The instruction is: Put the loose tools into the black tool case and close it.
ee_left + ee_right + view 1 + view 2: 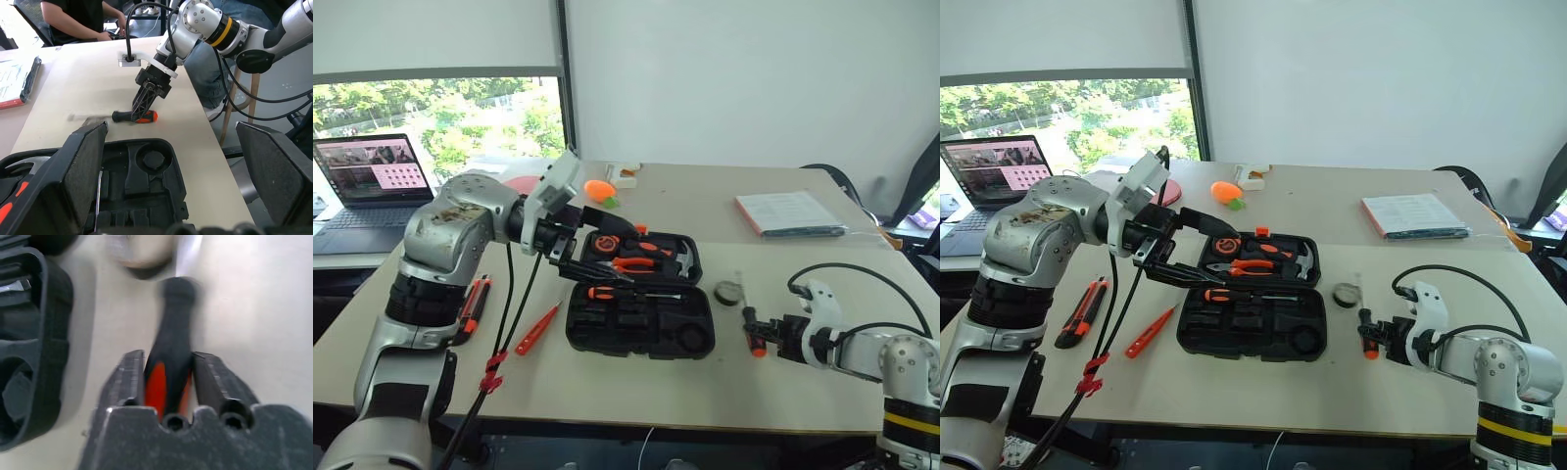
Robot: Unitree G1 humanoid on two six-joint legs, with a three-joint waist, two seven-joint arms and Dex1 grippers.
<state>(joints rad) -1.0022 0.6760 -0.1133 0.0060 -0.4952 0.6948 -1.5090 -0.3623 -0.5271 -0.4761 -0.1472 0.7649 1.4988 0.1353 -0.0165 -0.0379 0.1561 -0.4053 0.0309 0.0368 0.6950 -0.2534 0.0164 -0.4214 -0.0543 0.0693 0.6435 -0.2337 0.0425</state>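
The black tool case (641, 331) lies open mid-table with pliers, a hammer and a screwdriver in its recesses. My left gripper (628, 257) hangs open just above the case's left rear part, holding nothing. To the right of the case, my right gripper (756, 333) is shut on the orange-black handle of a screwdriver (171, 347) lying on the table; the left wrist view shows this screwdriver (134, 116) too. A dark round roll of tape sits just beyond it. Left of the case lie a slim orange screwdriver (538, 328) and the utility knife (473, 305).
A laptop (372, 186) stands at the far left. A carrot-like toy (599, 189) and a red paddle (519, 183) lie behind the case, and a booklet (790, 213) at the back right. A person (73, 19) sits beyond the table's right end.
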